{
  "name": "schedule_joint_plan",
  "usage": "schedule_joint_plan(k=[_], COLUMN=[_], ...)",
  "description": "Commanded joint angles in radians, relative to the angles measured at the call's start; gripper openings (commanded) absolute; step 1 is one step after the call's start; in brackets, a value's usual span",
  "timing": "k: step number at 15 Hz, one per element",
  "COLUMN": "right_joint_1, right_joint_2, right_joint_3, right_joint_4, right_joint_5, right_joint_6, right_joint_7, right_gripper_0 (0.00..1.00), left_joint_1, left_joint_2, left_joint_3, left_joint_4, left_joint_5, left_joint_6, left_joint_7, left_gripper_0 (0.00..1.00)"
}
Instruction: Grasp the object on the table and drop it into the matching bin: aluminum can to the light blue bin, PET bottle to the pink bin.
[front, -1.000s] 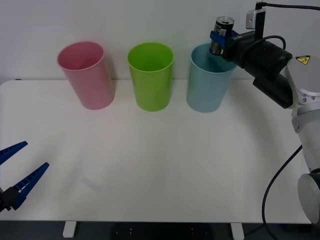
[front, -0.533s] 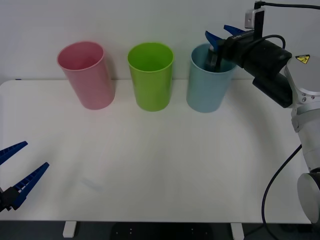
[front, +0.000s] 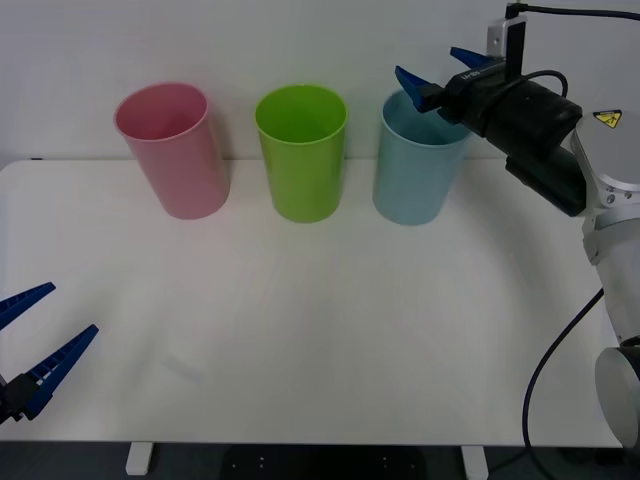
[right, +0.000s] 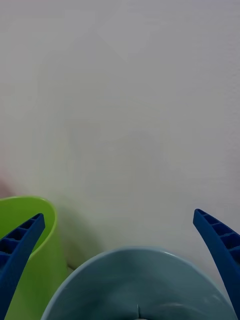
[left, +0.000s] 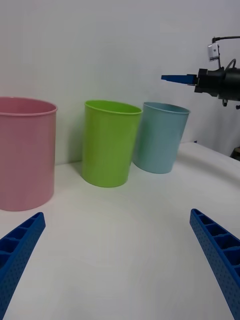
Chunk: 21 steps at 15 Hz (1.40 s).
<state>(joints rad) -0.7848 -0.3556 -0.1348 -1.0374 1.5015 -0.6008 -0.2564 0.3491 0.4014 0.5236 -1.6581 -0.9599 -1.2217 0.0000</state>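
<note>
The aluminum can is hidden. My right gripper (front: 435, 70) hangs open just above the rim of the light blue bin (front: 410, 180), with nothing between its fingers. In the right wrist view its gripper (right: 118, 216) spreads wide over the bin's rim (right: 100, 285). The pink bin (front: 175, 160) stands at the far left of the row on the white table (front: 320, 320). My left gripper (front: 68, 312) rests open and empty by the table's front left edge, far from the bins.
A lime green bin (front: 303, 165) stands between the pink and light blue ones, close to both. The left wrist view shows the pink bin (left: 25, 155), green bin (left: 107, 145) and light blue bin (left: 160, 140) in a row against the back wall.
The right gripper, shut on the can over the light blue bin a second ago, has opened. The can fell into the bin and out of sight. The left arm stayed still.
</note>
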Motion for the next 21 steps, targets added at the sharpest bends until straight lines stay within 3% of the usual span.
schedule_joint_plan(k=[1,9,15,21], right_joint_1=[0.027,0.233,0.463,0.664], right_joint_2=[0.0,-0.019,-0.074,-0.151], right_joint_3=[0.0,0.0,0.0,0.0], right_joint_4=[-0.03,-0.271,-0.483,-0.612], right_joint_5=[-0.017,-0.061,-0.155,-0.267], right_joint_6=[-0.013,-0.103,-0.203,-0.293], right_joint_7=[0.002,-0.006,0.016,0.175], right_gripper_0=[1.0,1.0,1.0,1.0], left_joint_1=[0.0,0.0,0.0,0.0], left_joint_2=[0.0,0.0,0.0,0.0], left_joint_3=[0.0,0.0,0.0,0.0], left_joint_4=[0.0,0.0,0.0,0.0], left_joint_5=[0.0,0.0,0.0,0.0], left_joint_6=[0.0,0.0,0.0,0.0], left_joint_7=[0.0,0.0,0.0,0.0], left_gripper_0=[1.0,1.0,1.0,1.0])
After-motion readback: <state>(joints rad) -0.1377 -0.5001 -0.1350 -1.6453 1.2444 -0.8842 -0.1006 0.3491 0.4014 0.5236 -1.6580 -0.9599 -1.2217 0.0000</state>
